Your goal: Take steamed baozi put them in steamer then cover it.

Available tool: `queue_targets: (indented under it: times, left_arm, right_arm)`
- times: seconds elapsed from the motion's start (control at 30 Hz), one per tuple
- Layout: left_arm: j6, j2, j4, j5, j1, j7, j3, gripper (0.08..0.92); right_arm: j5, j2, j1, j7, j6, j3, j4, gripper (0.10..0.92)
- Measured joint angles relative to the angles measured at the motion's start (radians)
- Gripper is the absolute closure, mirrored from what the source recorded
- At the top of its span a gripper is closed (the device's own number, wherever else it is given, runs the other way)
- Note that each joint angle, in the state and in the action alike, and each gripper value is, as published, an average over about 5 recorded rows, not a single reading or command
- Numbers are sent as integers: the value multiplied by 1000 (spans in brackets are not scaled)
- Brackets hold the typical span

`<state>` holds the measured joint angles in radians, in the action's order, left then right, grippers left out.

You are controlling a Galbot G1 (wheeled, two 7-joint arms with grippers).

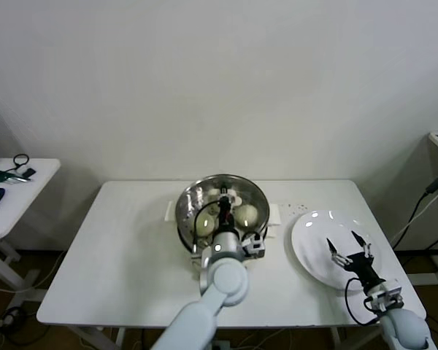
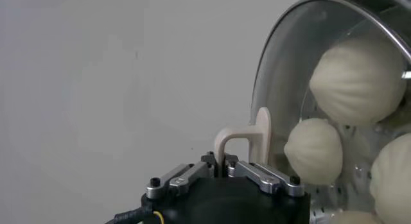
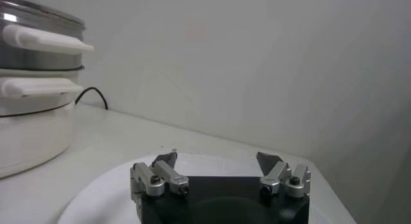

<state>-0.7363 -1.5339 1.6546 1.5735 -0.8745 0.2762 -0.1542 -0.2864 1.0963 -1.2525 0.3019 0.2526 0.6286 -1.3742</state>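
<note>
The steamer (image 1: 184, 219), a shiny steel pot on a white base, stands at the table's middle. Over its mouth is the cover (image 1: 204, 191), a clear glass lid with a metal rim. I cannot tell whether it rests on the pot. My left gripper (image 1: 224, 214) is shut on the cover's white handle (image 2: 247, 137), seen between its jaws (image 2: 223, 160). Through the glass (image 2: 289, 65) show steamed baozi (image 2: 356, 77) (image 2: 314, 151) (image 2: 393, 180), pale and domed, also visible from the head as baozi (image 1: 246, 214). My right gripper (image 1: 343, 241) (image 3: 217, 157) hangs open and holds nothing, over a white plate.
The flat white plate (image 1: 310, 237) (image 3: 106, 190) lies bare at the table's right, close to the front edge. The steamer's white side handles (image 3: 45, 39) stick out to left and right. A side table (image 1: 14, 186) with cables stands far left.
</note>
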Motion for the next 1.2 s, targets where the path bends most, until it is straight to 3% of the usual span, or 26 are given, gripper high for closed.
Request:
queue_targets:
  times: [0.67, 1.2]
  left_arm:
    - [0, 8, 1, -11, -11, -14, -3, 841]
    - [0, 60, 64, -31, -22, 8, -9, 413]
  right_arm:
    - [-1, -1, 0, 2, 1, 11, -2, 203]
    - [-3, -3, -3, 1, -28, 17, -17, 203]
